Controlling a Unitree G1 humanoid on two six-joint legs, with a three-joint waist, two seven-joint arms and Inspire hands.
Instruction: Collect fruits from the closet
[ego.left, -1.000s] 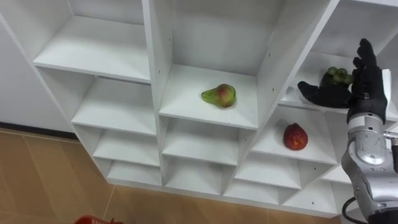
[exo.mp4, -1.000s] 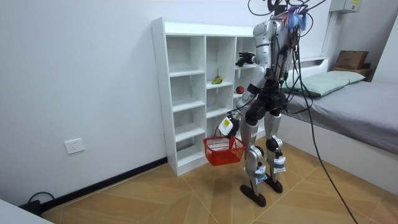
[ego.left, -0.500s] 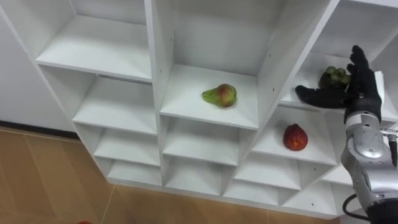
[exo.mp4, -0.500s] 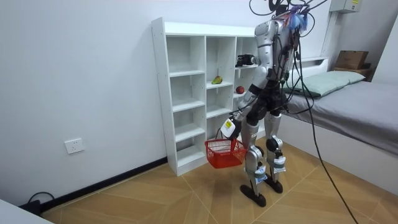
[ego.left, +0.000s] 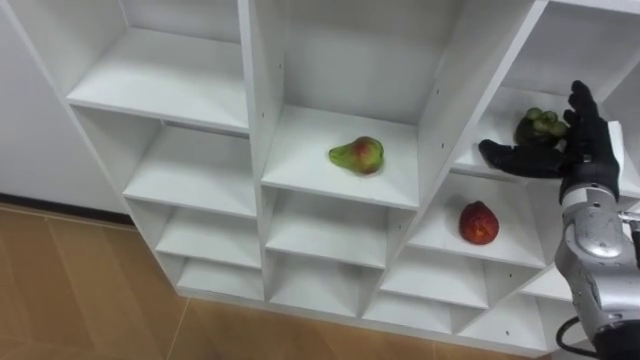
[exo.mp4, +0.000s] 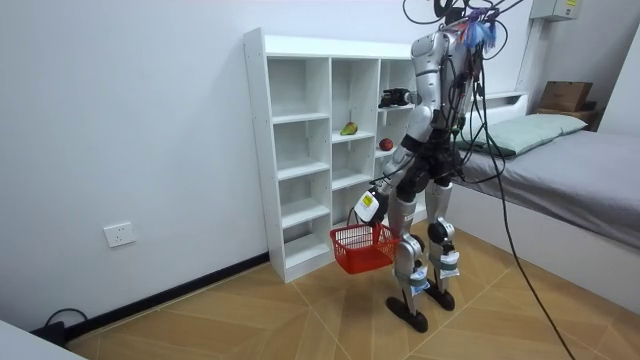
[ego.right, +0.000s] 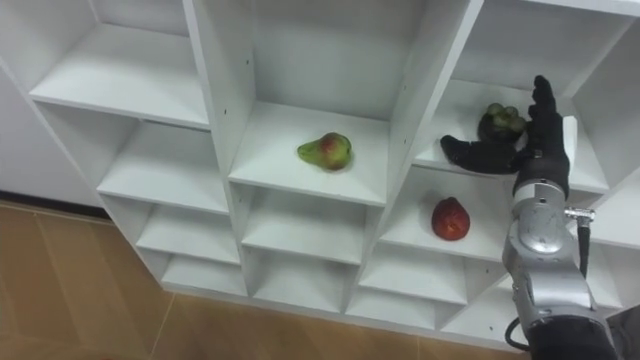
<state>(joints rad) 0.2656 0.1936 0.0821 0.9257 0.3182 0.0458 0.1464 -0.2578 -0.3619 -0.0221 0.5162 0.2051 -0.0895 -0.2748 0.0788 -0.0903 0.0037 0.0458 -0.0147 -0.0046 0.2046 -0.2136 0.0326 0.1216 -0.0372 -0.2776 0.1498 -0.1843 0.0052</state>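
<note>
White closet (ego.left: 250, 100); green pear (ego.left: 358, 155) blushed red; red apple (ego.left: 478, 223) at four o'clock of it; dark mangosteen with a green top (ego.left: 540, 124); black right hand (ego.left: 577, 152); red basket (exo.mp4: 362, 248).

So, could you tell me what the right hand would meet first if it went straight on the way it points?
Most likely the mangosteen on the shelf. The open right hand faces it closely, though depth is hard to judge.

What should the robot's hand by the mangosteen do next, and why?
Probably ease the right hand a little closer and curl its fingers round the mangosteen. The hand is open right beside the mangosteen on the shelf, not gripping it yet, and the red basket hangs ready from the left hand.
</note>
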